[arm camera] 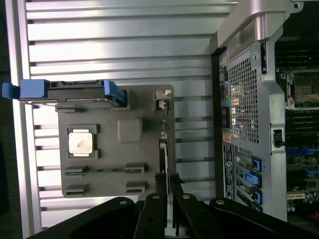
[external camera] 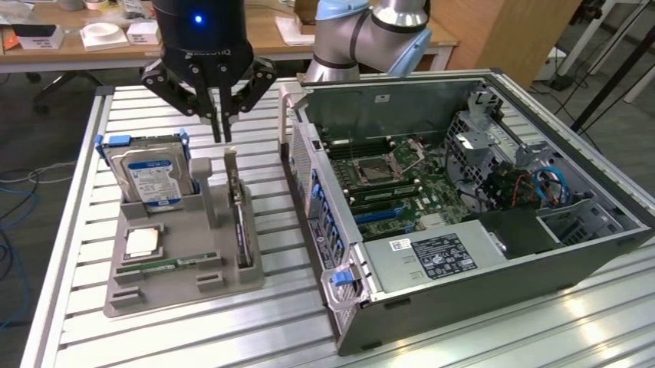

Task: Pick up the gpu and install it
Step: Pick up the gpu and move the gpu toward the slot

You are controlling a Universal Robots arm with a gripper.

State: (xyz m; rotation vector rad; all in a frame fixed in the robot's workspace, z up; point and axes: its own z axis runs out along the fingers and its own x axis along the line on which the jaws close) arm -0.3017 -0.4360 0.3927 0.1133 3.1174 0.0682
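The end effector (external camera: 220,134) is hanging above the far end of a gray holder tray (external camera: 179,287) that is sitting on the slatted metal bench (external camera: 276,330). Its fingers (external camera: 214,115) are standing only slightly apart, with a narrow gap between the tips, and they are gripping nothing. The gpu (external camera: 239,226) is standing on its long edge in a slot along the tray's side nearest the open computer case (external camera: 614,207), with its silver bracket end just below the fingertips and not touching them. In the wrist view the card (arm camera: 163,149) is showing edge-on, running in line with the gap between the fingers. Also sitting in the tray are a hard drive (external camera: 153,180) in a blue carrier, a processor chip (external camera: 141,243) and a green memory stick (external camera: 164,266). The case is lying on its side at the exterior view's right, exposing the motherboard (external camera: 404,184).
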